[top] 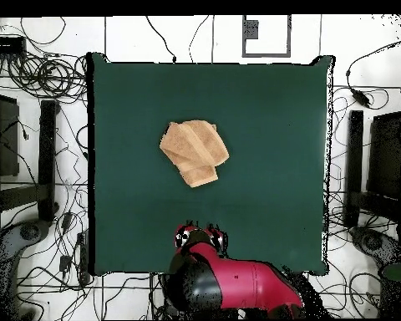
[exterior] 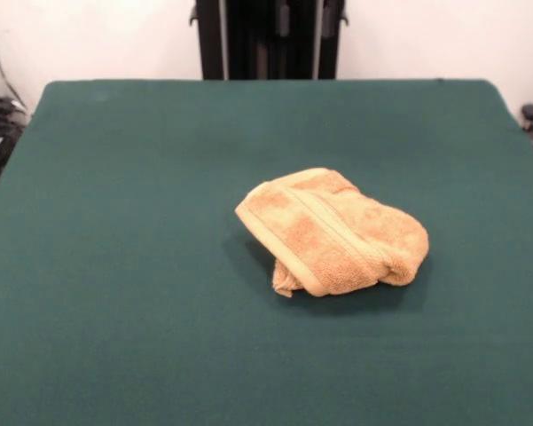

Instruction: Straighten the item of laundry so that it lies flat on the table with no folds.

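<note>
Even soft indoor light, faint shadow under the towel (exterior: pixel 333 232), no glare, slightly soft focus

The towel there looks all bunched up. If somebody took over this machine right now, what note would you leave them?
Hand: drawn back with the arm at the table's edge by the base; open.
Towel: near the table's middle, crumpled and folded over itself, one border band showing on top. Nothing is touching it.
Done: nothing visible yet.
Left: grasp an edge or corner, unfold the layers, spread it flat with no folds.
</note>
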Motion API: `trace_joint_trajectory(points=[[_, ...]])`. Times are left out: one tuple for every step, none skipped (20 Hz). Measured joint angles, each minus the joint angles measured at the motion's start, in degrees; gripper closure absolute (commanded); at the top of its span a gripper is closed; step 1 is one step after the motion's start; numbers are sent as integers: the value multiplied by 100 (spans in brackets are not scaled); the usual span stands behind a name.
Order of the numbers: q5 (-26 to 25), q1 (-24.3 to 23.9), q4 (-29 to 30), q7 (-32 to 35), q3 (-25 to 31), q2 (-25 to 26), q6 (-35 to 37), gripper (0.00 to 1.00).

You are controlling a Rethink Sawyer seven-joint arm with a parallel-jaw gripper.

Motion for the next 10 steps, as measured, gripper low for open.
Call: trace_joint_trajectory(points=[[0, 1, 0, 0, 0, 0, 0, 0], [0, 1, 1, 0, 0, 0, 0, 0], [0, 1, 1, 0, 0, 0, 0, 0], [0, 4, 1, 0, 1, 0, 0, 0], [-7, 17, 6, 0, 1, -1, -8, 0], [-18, 23, 15, 0, 0, -1, -22, 0], [-30, 27, 25, 0, 0, 0, -39, 0], [-52, 34, 47, 0, 0, 0, -76, 0], [-77, 41, 79, 0, -1, -1, -125, 0], [-100, 48, 108, 0, -5, 0, -170, 0]])
